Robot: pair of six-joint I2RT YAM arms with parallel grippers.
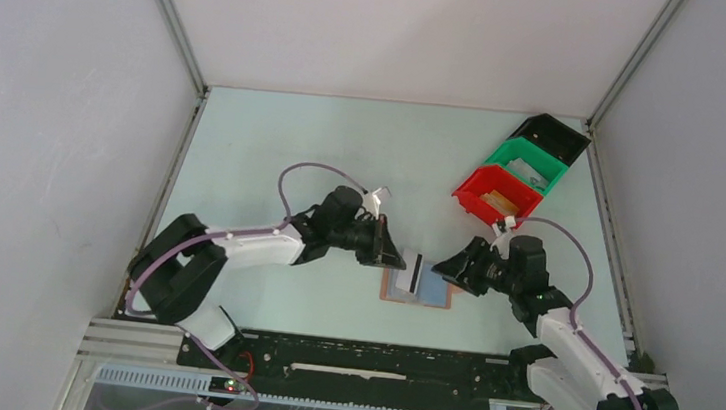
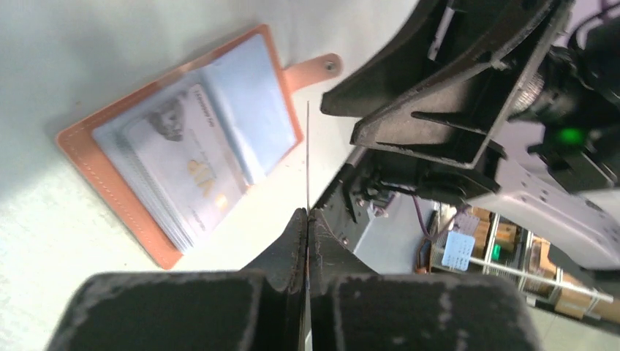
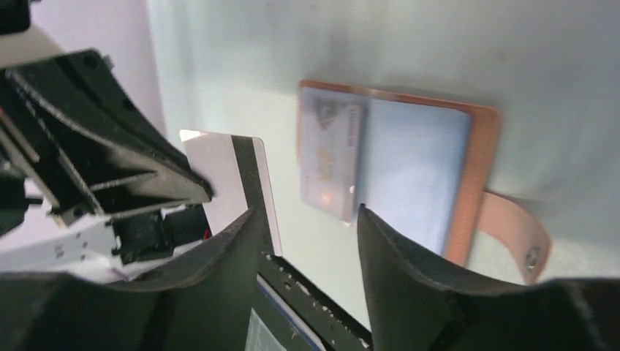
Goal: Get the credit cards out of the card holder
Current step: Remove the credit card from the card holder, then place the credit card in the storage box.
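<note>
Card (image 3: pixel 219 170) edge-on left wrist, broadside right

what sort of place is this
Probably a lab robot test booth: white panels on metal rails enclose the table, a left arm and right arm are bolted to its near edge, plus plastic bins.

Bright, even light; card holder (image 3: pixel 417 168) slightly blurred in wrist views.

The small orange-brown leather card holder (image 2: pixel 245 110) has pale blue-grey lining, and the surface (image 1: pixel 345 143) under it is pale mint green. The thin white credit card (image 3: pixel 227 168) bears one black stripe. Nearby are a red plastic bin (image 1: pixel 486 192), a green plastic bin (image 1: pixel 526 168) and a black plastic bin (image 1: pixel 553 138).
</note>
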